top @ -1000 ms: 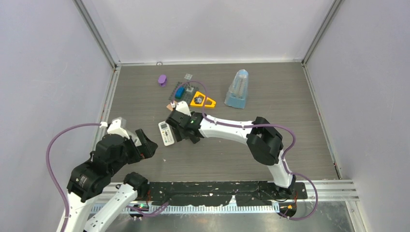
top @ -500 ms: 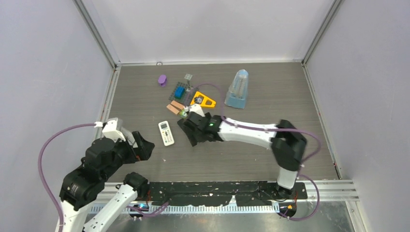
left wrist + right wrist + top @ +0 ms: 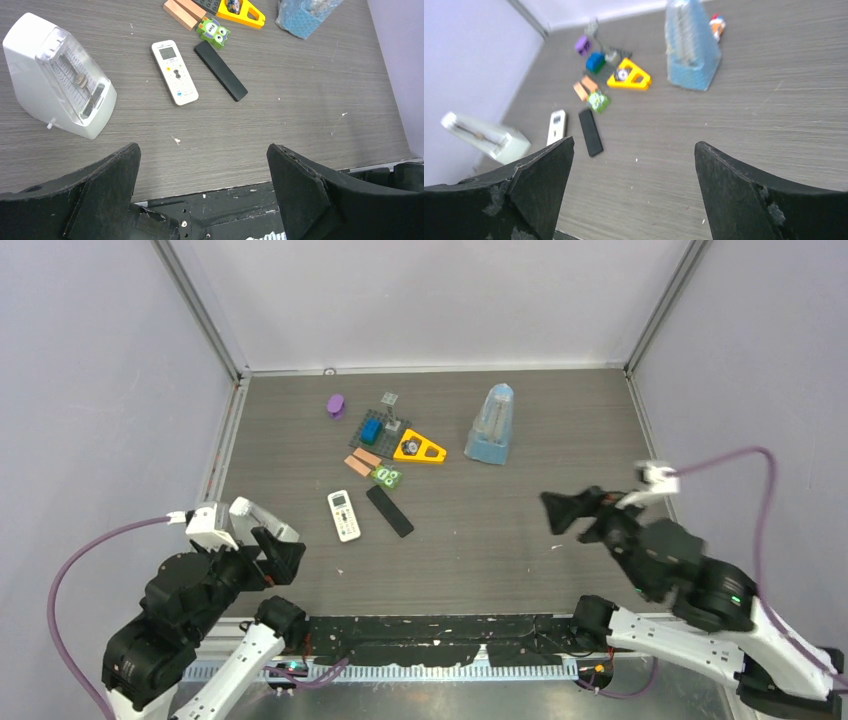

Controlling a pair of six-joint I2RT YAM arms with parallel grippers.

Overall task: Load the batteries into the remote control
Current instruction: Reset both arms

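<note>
Lying screen-side up on the table (image 3: 480, 550), the remote control (image 3: 174, 72) sits left of centre, with a flat black strip (image 3: 220, 76) just beside it but not touching. With its buttons facing up, I'd guess the battery bay is underneath, so it needs turning over. I cannot pick out the batteries among the toys (image 3: 419, 448) beyond. Both arms hang back at the near edge, the left gripper (image 3: 202, 150) and right gripper (image 3: 634, 145) spread wide and holding nothing.
</note>
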